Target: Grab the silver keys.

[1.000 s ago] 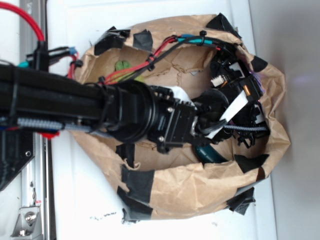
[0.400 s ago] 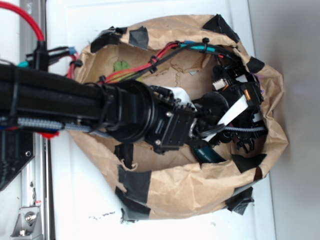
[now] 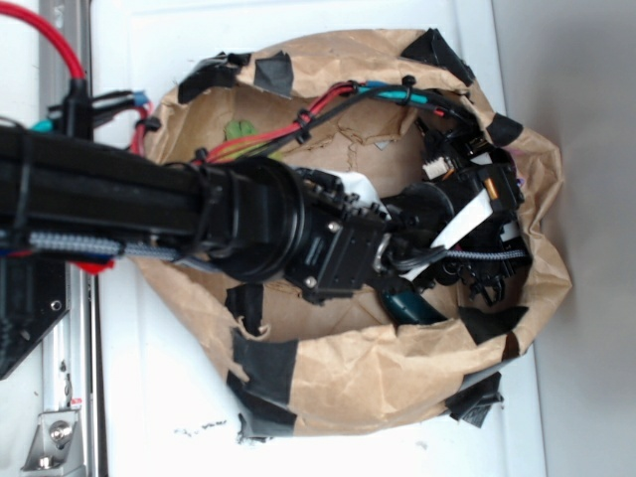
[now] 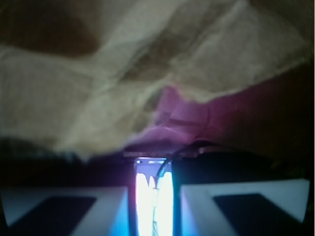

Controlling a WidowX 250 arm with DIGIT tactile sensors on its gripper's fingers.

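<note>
On the white table, a crumpled brown paper bag, patched with black tape. From the left, across its open mouth, the black arm, with red and black cables along it. Deep in the right part of the bag, the gripper, mostly lost among its own black parts and a white ribbon cable (jaws not readable from here). Just below the wrist, against the near wall of the bag, a dark green cucumber, half hidden. At the far wall, a small bit of green plush. No clear sight of the keys in this view.

From the wrist, very dark and blurred. Ahead, creased paper, partly pinkish in the light. At the bottom, the two white pads of the gripper, drawn close together. In the narrow gap, touching both pads, the keys: bright overexposed strips with a thin dark loop arching above. Clamped on them, so far as can be seen.
</note>
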